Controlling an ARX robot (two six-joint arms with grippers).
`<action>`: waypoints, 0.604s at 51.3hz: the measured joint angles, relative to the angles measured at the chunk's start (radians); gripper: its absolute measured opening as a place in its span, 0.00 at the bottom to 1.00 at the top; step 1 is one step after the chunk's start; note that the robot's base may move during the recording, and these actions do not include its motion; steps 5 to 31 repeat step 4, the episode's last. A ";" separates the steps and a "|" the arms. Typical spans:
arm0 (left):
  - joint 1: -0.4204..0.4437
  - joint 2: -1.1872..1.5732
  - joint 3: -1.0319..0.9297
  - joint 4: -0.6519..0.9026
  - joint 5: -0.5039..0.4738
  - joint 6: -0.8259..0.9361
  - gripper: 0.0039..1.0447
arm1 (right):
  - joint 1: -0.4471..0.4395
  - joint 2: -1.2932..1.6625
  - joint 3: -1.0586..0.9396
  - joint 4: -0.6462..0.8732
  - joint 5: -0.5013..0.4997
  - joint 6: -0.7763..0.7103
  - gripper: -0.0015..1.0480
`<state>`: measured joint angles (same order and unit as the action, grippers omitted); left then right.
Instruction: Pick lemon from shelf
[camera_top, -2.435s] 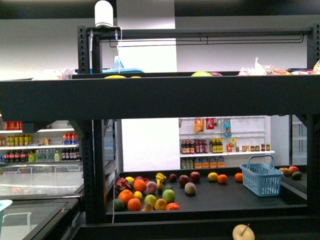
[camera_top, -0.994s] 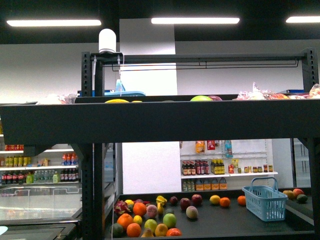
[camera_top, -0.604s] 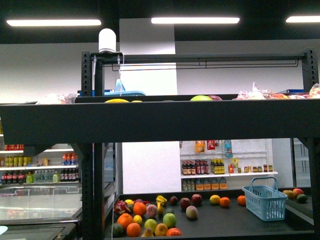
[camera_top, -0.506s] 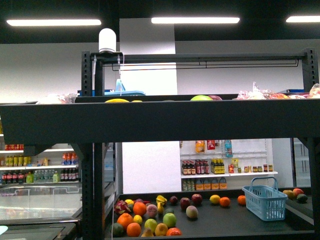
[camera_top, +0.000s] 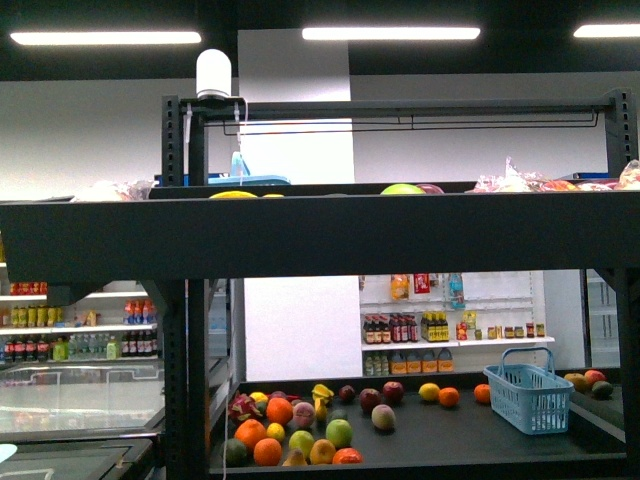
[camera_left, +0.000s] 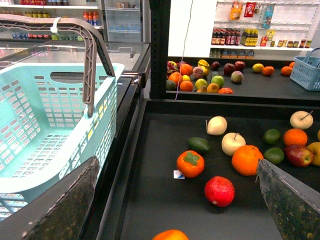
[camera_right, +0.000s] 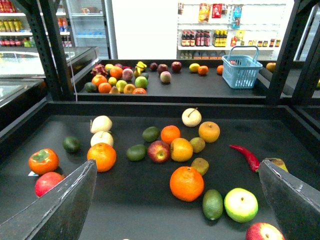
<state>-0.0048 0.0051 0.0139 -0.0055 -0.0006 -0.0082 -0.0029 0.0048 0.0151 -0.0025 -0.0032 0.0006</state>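
Hovering empty-handed over fruit

We see our left gripper (camera_left: 176, 167) and right gripper (camera_right: 176, 167) spread wide, holding nothing. Farther off, the small pale-yellow oval lemon (camera_right: 194, 67) lies on the large black metal shelf (camera_top: 320, 235), just beside a round orange fruit (camera_right: 202, 70).

Three cams, all facing the same way into the black shelf (camera_top: 320, 235)

Front cam sits high and level, staring straight at a thick shelf board, with the far fruit tray (camera_top: 420, 440) visible underneath it. Both wrist cams sit lower and much closer, tilted down onto the near tray (camera_right: 150, 200) of loose fruit; left wrist is off to the left beside a teal basket (camera_left: 45, 125), right wrist more central. All three share that far tray with the blue basket (camera_top: 528, 390).
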 joint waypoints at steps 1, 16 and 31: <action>0.000 0.000 0.000 0.000 0.000 0.000 0.92 | 0.000 0.000 0.000 0.000 0.000 0.000 0.93; 0.000 0.000 0.000 0.000 0.000 0.000 0.92 | 0.000 0.000 0.000 0.000 0.000 0.000 0.93; 0.000 0.000 0.000 0.000 0.000 0.000 0.92 | 0.000 0.000 0.000 0.000 0.000 0.000 0.93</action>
